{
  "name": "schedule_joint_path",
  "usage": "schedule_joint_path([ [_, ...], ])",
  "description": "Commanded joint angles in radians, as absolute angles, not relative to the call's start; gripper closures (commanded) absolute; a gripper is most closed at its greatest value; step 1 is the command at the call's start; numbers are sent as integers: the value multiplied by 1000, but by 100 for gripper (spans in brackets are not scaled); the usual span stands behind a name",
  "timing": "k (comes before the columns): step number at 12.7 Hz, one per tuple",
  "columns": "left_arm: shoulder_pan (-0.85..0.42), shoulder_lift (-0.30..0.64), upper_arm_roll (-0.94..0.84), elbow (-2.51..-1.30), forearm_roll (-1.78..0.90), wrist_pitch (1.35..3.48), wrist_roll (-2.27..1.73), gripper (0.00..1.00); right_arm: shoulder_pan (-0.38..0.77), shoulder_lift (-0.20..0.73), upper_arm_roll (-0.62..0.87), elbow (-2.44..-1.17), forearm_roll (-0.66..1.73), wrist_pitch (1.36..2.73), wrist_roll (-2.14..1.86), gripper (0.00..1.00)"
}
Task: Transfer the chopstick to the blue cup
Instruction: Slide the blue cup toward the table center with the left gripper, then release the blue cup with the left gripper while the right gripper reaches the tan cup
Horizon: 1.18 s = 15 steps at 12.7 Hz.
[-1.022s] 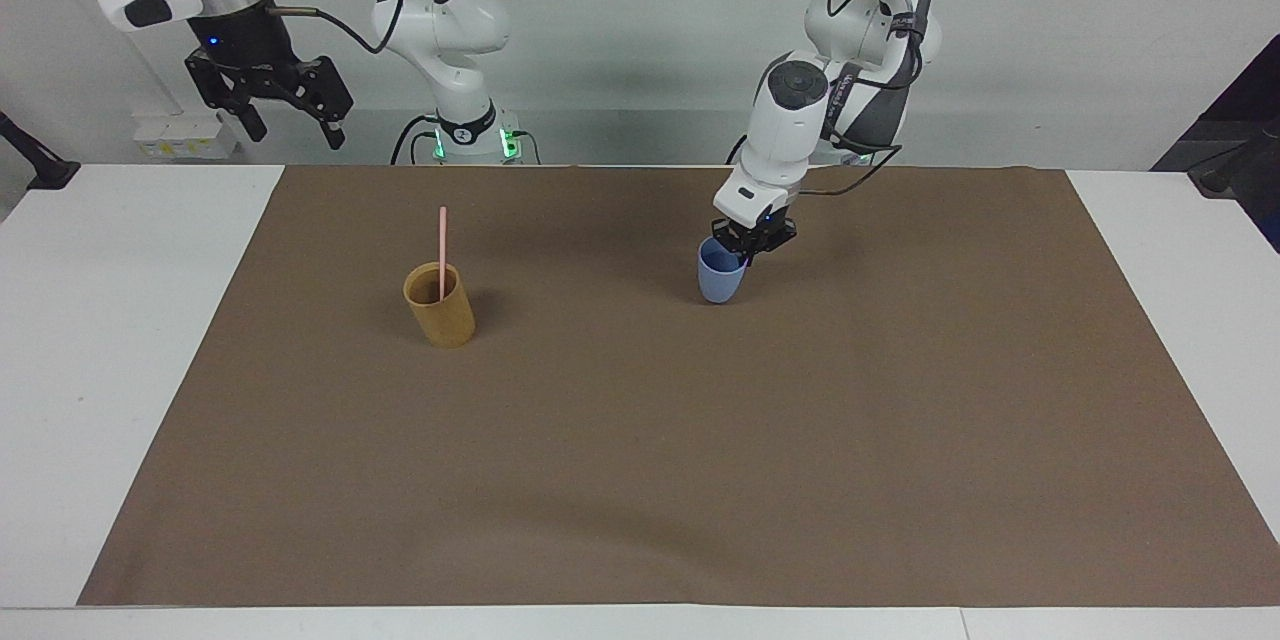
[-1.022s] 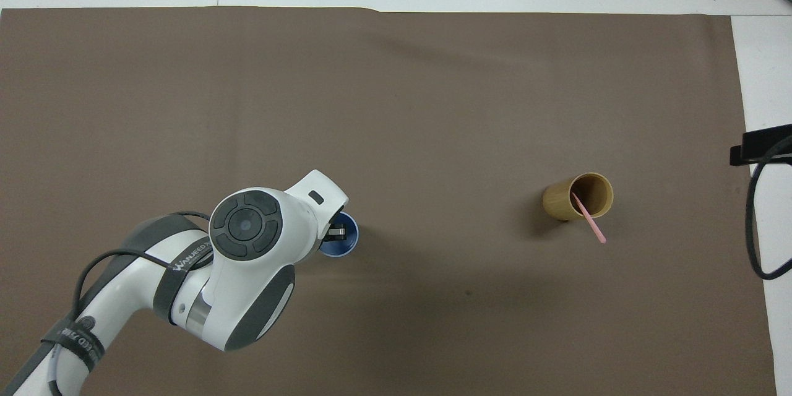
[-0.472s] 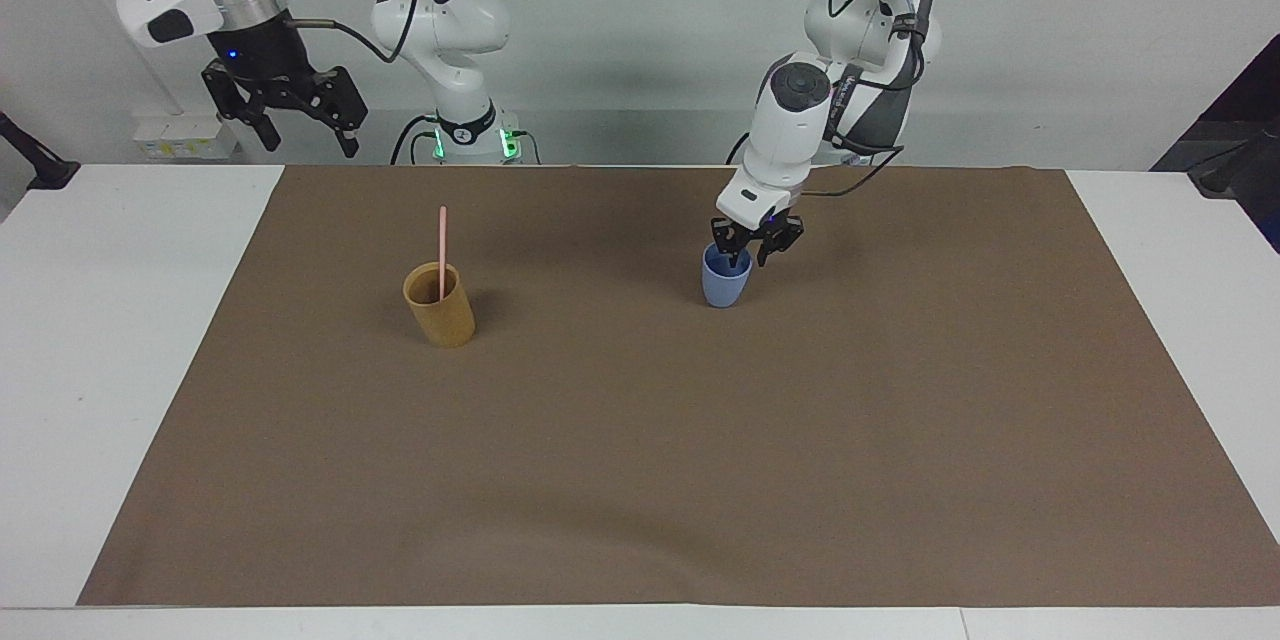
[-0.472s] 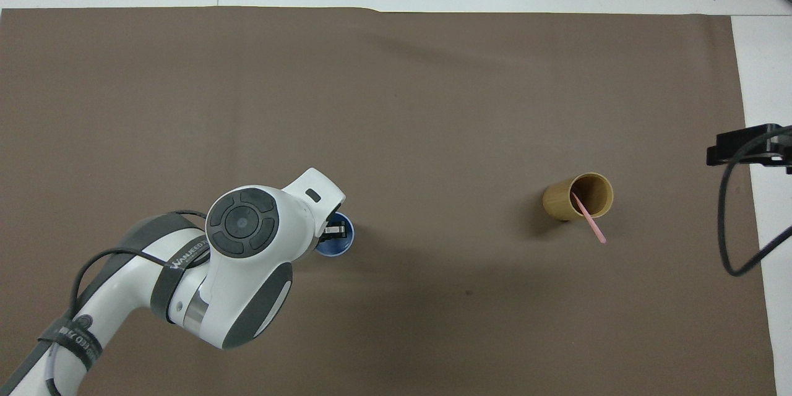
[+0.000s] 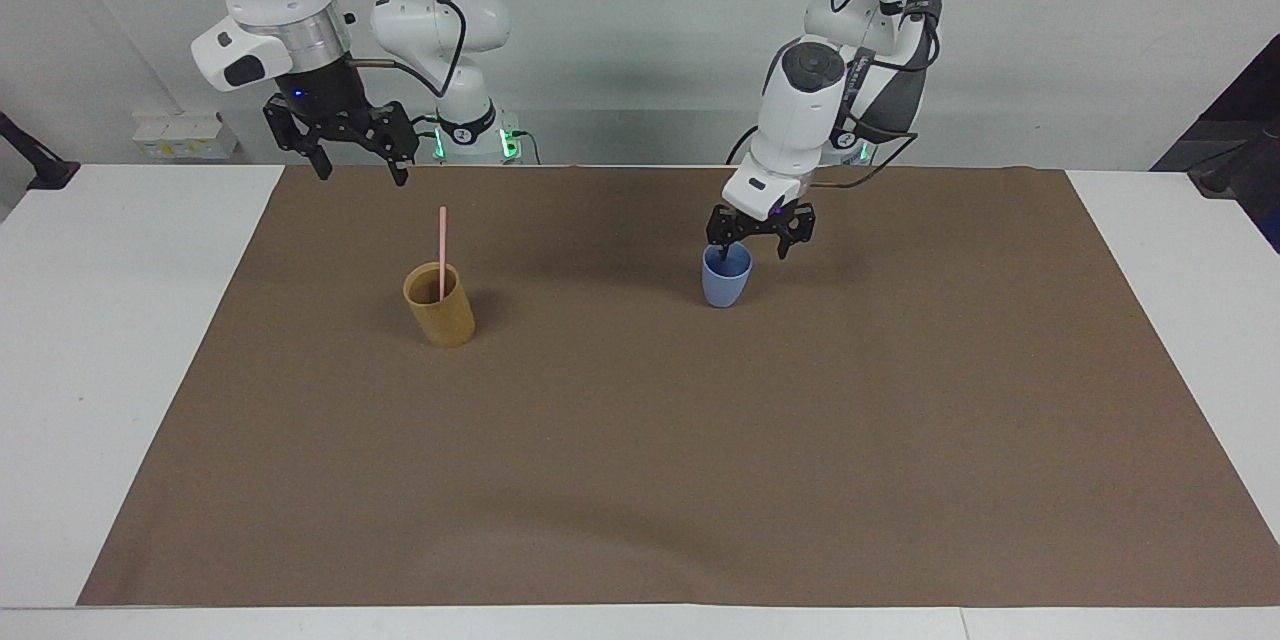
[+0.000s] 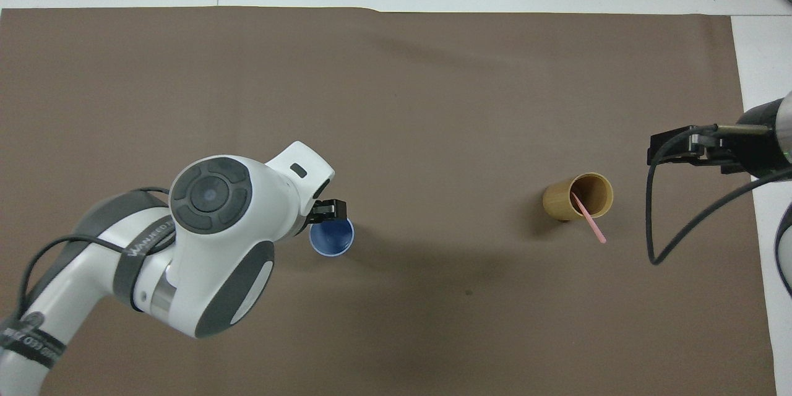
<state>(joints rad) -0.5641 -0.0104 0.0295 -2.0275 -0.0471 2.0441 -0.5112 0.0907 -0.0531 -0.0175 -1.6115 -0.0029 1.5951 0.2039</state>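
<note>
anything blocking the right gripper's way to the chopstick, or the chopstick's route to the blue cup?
Nothing visible blocks the right gripper; the chopstick stands in the tan cup. The open left gripper hangs over the blue cup, blocking its mouth.

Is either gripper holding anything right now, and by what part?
Nothing is held. The left gripper hangs open over the blue cup; the right gripper is open and empty.
</note>
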Motion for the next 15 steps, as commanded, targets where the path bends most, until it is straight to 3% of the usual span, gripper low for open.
schedule_joint_path([
  [1,-464,-17,31,-1883,-60,1867,-384,0,97,-67,-17,-1670,2,1661,209,0],
  [5,-306,-23,31,-1746,-51,1715,-220,0,153,-67,-17,-1788,-32,1764,216,0],
  [10,-146,-81,34,-1694,-48,1626,-94,0,158,-77,-15,-1903,-41,1848,216,0],
  [15,-114,-81,48,-1666,-11,1589,-14,0,198,-86,-15,-2016,-49,1910,215,0],
])
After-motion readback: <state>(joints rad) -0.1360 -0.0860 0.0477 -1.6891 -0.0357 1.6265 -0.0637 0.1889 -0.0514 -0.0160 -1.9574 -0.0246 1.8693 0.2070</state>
